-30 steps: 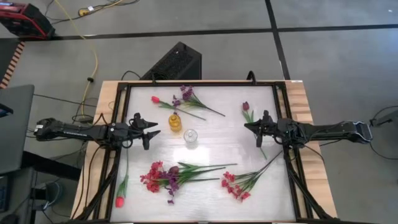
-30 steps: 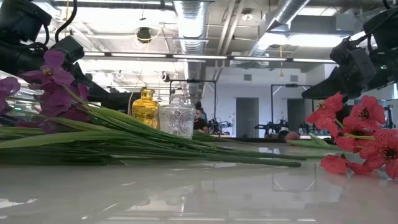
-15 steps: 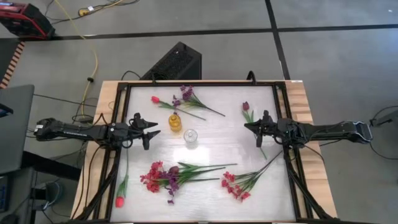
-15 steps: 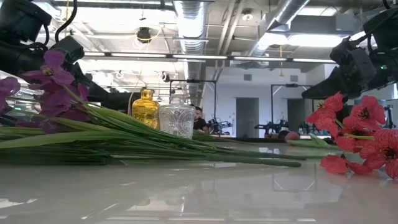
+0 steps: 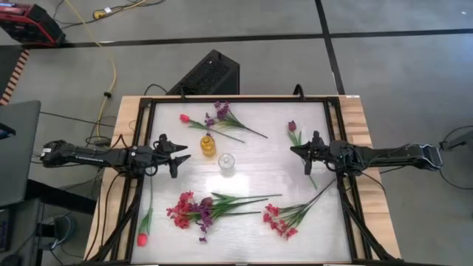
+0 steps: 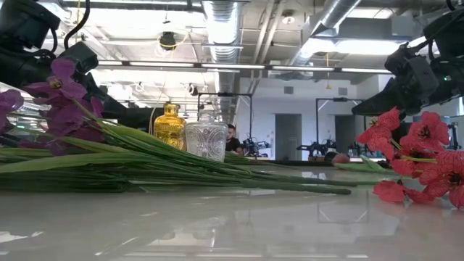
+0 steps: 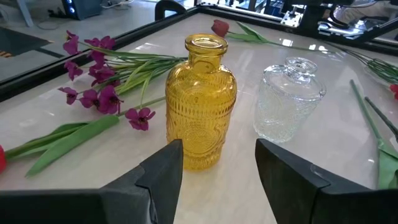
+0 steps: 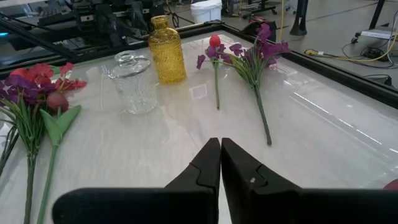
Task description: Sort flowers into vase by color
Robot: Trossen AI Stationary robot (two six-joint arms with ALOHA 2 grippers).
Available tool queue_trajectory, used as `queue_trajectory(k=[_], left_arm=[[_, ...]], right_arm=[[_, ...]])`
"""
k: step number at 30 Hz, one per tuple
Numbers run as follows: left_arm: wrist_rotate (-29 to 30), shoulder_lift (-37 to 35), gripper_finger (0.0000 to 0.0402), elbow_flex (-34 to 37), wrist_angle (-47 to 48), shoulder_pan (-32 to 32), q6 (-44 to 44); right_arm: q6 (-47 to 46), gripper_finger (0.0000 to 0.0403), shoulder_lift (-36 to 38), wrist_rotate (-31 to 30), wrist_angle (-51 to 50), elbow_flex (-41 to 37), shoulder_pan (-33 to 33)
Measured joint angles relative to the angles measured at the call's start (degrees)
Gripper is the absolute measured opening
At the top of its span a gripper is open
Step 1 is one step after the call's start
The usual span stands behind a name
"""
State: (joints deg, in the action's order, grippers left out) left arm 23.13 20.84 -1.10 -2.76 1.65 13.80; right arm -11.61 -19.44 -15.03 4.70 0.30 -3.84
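Flowers are lying scattered over the white desk (image 5: 251, 174): a purple spray (image 5: 224, 116) and a pink tulip (image 5: 185, 117) at the far edge, a maroon tulip (image 5: 292, 127) by the right arm, and a mixed red-and-purple bunch (image 5: 194, 209) and a red spray (image 5: 278, 220) nearer the front. An amber glass vase (image 5: 208, 144) and a clear glass vase (image 5: 226, 164) are standing mid-desk, both empty. The left claw (image 5: 177, 155) is hovering spread beside the amber vase, holding nothing. The right claw (image 5: 297, 151) is hanging pressed together, empty.

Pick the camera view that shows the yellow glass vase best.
The left wrist view: the yellow vase stands large near the middle, upright, empty, ribbing clear. The right wrist view shows it smaller, the low view partly behind the clear vase, and the high view only its top.
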Motion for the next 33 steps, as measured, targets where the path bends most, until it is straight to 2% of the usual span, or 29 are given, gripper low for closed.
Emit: queue_trajectory(k=[4,9,18,21,25,27,30,33], left_arm=[[-0.19,-0.02,0.0190,0.04,-1.41,-0.02,-0.28],[-2.25,0.00,0.0190,0.04,-1.63,0.00,9.88],[6.84,-0.02,0.0190,0.04,-5.68,0.00,18.88],[8.24,0.04,0.0190,0.04,-6.93,-0.02,18.90],[6.69,0.69,0.0190,0.04,-11.32,-0.02,16.41],[4.79,1.33,0.0190,0.04,-15.23,-0.02,13.45],[2.66,2.88,0.0190,-0.24,-19.56,-0.02,8.94],[2.44,5.70,0.0190,-2.03,-19.05,-0.02,5.46]], right_arm=[[0.01,0.0043,0.00,0.02,-0.01,0.00,0.00],[0.01,0.0043,0.00,0.01,0.00,-0.01,-0.01],[0.01,0.0043,0.01,0.00,0.92,0.08,0.00],[-0.06,0.0043,-0.02,-0.02,2.05,0.37,-0.08],[-0.40,0.0043,-0.02,1.46,7.83,0.59,-0.07],[0.79,0.0043,-0.01,4.00,11.05,0.62,-0.07],[4.33,0.0043,-1.04,11.05,14.87,0.78,-0.06],[4.16,0.0043,-4.09,12.13,14.41,2.75,-0.01]])
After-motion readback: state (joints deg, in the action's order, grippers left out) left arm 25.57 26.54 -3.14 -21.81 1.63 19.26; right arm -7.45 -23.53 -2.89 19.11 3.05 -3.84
